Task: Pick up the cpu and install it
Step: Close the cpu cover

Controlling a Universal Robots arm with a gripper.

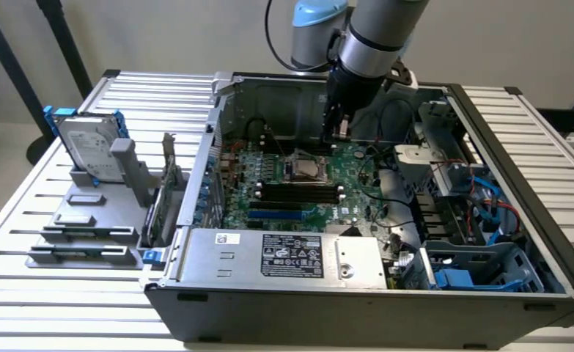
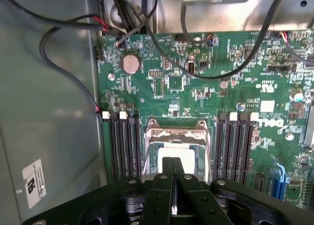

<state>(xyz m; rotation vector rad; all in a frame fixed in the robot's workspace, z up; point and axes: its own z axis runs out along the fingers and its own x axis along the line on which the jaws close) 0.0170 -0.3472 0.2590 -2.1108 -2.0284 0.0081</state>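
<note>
Gripper [image 2: 172, 167], jaws together, over cpu [image 2: 190, 152] in socket [image 2: 174, 133], between 2 banks of memory slots [image 2: 125, 146], cables [image 2: 230, 70] beyond.

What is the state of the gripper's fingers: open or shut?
Shut. In the wrist view the gripper has its two dark fingers pressed together, over the metal-framed socket.
</note>
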